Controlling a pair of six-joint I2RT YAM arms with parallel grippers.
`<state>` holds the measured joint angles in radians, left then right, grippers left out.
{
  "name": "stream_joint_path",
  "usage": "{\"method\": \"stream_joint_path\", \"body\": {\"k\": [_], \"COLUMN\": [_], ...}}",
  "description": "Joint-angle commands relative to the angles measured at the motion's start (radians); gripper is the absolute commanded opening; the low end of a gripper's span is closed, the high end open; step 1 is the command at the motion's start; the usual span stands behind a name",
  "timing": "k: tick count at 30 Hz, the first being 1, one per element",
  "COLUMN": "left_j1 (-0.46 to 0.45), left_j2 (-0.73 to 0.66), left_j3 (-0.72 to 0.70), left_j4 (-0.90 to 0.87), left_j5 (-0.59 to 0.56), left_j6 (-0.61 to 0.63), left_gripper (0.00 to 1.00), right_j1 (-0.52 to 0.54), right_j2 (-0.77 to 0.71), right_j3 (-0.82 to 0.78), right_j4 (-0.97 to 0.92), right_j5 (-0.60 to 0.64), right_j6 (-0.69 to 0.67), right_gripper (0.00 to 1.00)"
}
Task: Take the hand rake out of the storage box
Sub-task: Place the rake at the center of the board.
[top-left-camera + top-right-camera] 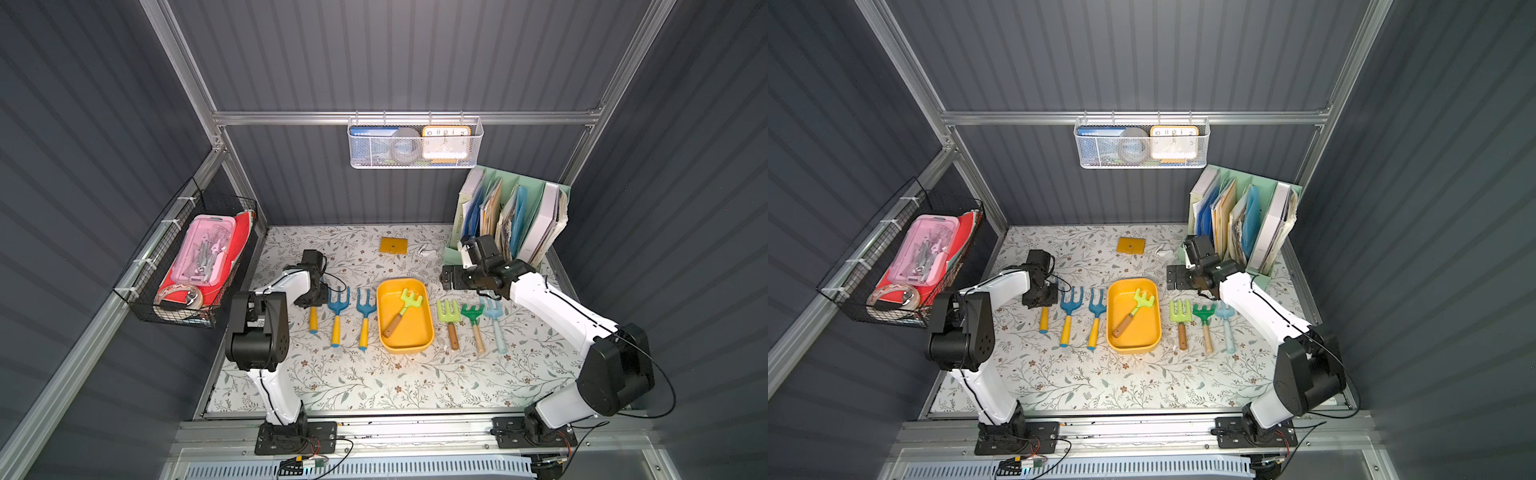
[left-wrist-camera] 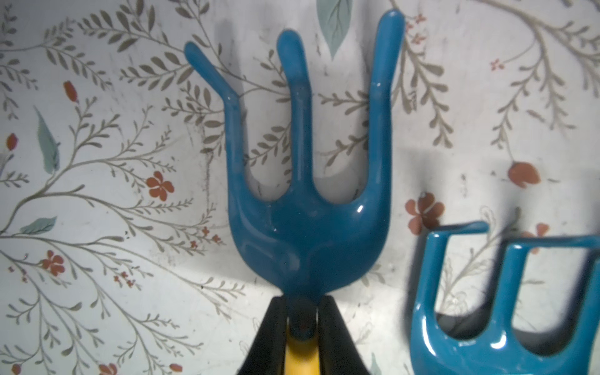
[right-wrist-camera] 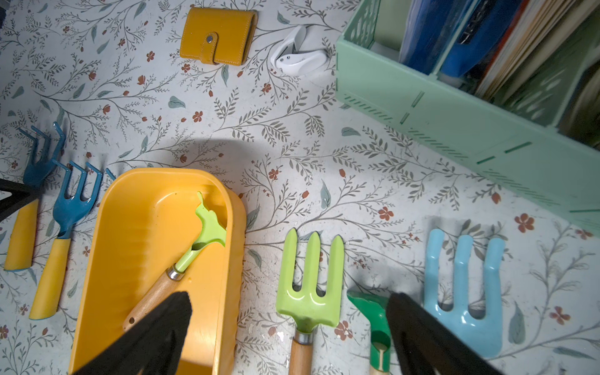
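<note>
At frame centre, the rake (image 1: 400,314) is laid diagonally inside the box (image 1: 417,336). The left gripper (image 2: 302,311) is clamped on a blue fork (image 2: 305,233); the right gripper (image 3: 287,300) is held with jaws apart.

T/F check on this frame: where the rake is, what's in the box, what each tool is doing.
1. The hand rake lies inside the storage box. True.
2. The left tool is shut on the hand rake. False: it is shut on the neck of a blue fork with a yellow handle, outside the box.
3. The right tool is open and holds nothing. True.
4. The storage box holds three garden implements. False: only the hand rake is in it; the others lie on the table to either side.
</note>
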<state>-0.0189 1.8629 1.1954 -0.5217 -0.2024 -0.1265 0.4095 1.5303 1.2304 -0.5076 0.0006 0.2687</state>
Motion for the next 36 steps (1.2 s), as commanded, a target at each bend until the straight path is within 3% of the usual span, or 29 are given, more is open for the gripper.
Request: {"method": "stream_joint_path", "body": {"k": [1, 7, 19, 30, 33, 36], "left_j1": [0.007, 0.005, -0.058, -0.093, -0.093, -0.093], "left_j2": [0.005, 0.039, 0.017, 0.056, 0.055, 0.045], "left_j3": [-0.007, -0.005, -0.021, -0.003, 0.000, 0.006], "left_j4": [-0.075, -0.178, -0.196, -0.205, -0.211, -0.216], "left_j5": [-0.025, -0.061, 0.002, -0.045, -0.053, -0.101], "left_j6": [0.017, 0.042, 0.063, 0.020, 0.016, -0.011], "left_gripper": [0.16, 0.14, 0.17, 0.18, 0.21, 0.33], "right_j1": [0.003, 0.004, 0.017, 0.018, 0.018, 0.018], "right_j2": [0.006, 0.025, 0.043, 0.037, 0.039, 0.042], "right_j3": [0.005, 0.022, 0.040, 0.042, 0.044, 0.045], "right_j4": [-0.017, -0.019, -0.023, -0.035, -0.031, -0.032], "right_j5": [-0.005, -0.026, -0.024, -0.003, -0.008, -0.008], "right_j6": [-0.006, 0.000, 0.000, -0.013, -0.010, -0.010], "right_gripper": [0.99, 0.99, 0.99, 0.99, 0.99, 0.99]}}
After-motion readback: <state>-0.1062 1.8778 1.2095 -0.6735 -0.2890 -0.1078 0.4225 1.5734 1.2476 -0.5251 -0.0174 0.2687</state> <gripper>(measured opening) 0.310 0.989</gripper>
